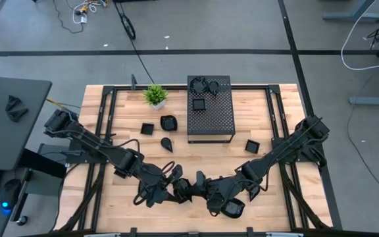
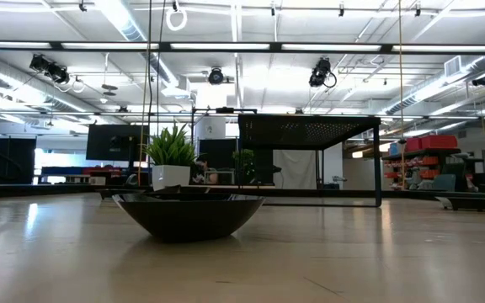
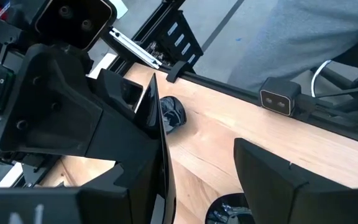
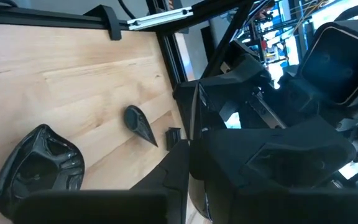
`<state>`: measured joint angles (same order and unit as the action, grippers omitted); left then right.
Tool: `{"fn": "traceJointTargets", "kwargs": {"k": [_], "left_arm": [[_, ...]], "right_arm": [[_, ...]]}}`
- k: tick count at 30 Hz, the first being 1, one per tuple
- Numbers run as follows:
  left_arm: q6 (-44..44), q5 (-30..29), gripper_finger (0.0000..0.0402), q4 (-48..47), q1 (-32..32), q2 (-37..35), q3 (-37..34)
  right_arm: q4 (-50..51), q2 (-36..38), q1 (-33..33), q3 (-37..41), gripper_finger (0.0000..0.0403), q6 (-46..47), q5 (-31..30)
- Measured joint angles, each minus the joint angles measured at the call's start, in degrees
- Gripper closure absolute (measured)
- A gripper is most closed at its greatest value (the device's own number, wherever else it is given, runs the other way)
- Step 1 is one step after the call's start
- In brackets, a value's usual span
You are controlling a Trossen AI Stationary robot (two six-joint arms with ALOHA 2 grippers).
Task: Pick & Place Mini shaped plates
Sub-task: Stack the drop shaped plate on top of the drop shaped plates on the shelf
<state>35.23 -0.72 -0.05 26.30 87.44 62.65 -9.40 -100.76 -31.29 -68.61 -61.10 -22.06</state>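
At the front middle of the table (image 1: pixel 110 105) the two grippers meet, almost touching. The right gripper (image 1: pixel 201 187) grips one mini shaped plate (image 3: pixel 158 146), held on its edge so that only the thin rim shows. The left gripper (image 1: pixel 178 188) has its fingers (image 3: pixel 278 180) well apart around the same plate: the plate stands close to one finger, and bare wood shows between it and the other finger.

Loose on the table I count seven more plates. Two are square, one (image 1: pixel 147 128) left of the black perforated box (image 1: pixel 210 125) and one (image 1: pixel 252 145) to its right. One rounded plate (image 1: pixel 168 122) lies just beside the box, with one teardrop plate (image 1: pixel 166 143) near it. One rounded plate (image 1: pixel 233 209) lies by the front edge, under the right arm, with another teardrop plate near it. One more plate lies partly hidden under the left arm.

On top of the box lie one square plate (image 1: pixel 199 103) and a small heap (image 1: pixel 206 85); how many are in the heap I cannot tell.

One green potted plant (image 1: pixel 155 95) stands left of the box.
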Motion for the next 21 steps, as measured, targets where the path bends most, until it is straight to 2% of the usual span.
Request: {"fn": "traceJointTargets", "kwargs": {"k": [6, 15, 21], "left_arm": [[-0.1, 1.2, 0.0191, 0.1, 0.1, 0.0, 0.0], [-1.1, 5.0, 0.0207, 1.1, 0.5, 0.1, 0.1], [-1.3, 3.6, 0.0210, 5.1, 0.3, 0.0, 0.7]], "right_arm": [[-0.1, 0.0, 0.0, 0.0, 0.0360, 0.7, 0.4], [-0.1, 0.0, 0.2, -0.1, 0.0360, 8.1, 7.1], [1.0, -0.8, 0.3, 0.1, 0.0360, 11.1, 9.3]]}}
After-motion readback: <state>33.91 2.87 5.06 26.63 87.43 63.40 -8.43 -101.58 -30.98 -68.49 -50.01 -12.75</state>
